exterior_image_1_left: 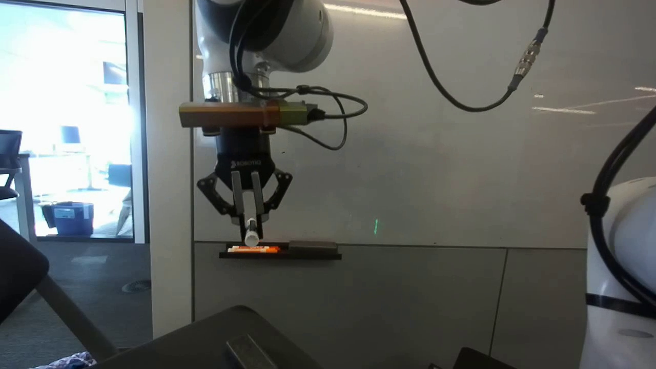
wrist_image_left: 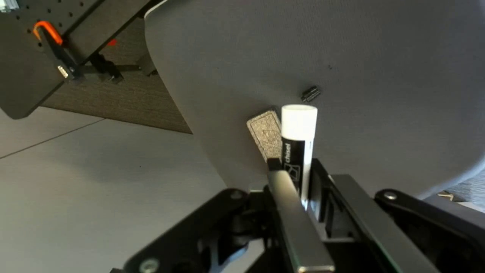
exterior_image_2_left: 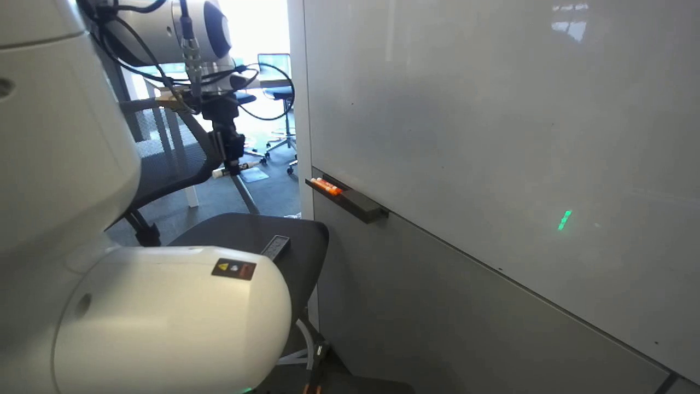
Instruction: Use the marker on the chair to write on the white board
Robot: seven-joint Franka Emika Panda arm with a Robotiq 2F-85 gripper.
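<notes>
My gripper [exterior_image_1_left: 251,228] is shut on a white marker with a black label. The marker [wrist_image_left: 298,125] shows between the fingertips [wrist_image_left: 295,167] in the wrist view. In an exterior view the marker [exterior_image_2_left: 220,173] lies roughly level across the fingers, sticking out on both sides. The gripper points down and holds it in the air above the dark grey chair seat [wrist_image_left: 212,49]. The chair [exterior_image_1_left: 200,341] also shows in both exterior views, with its seat [exterior_image_2_left: 219,232] below the gripper. The large white board [exterior_image_1_left: 451,164] stands upright beside the gripper and shows in an exterior view too [exterior_image_2_left: 465,120].
A narrow dark tray [exterior_image_1_left: 307,256] on the wall holds orange markers [exterior_image_1_left: 253,249] and a dark eraser [exterior_image_1_left: 312,247]. Another eraser [wrist_image_left: 265,131] and a small black piece [wrist_image_left: 311,93] lie on the chair seat. A short green mark [exterior_image_2_left: 564,220] is on the board. A mesh-backed chair [exterior_image_2_left: 169,142] stands behind.
</notes>
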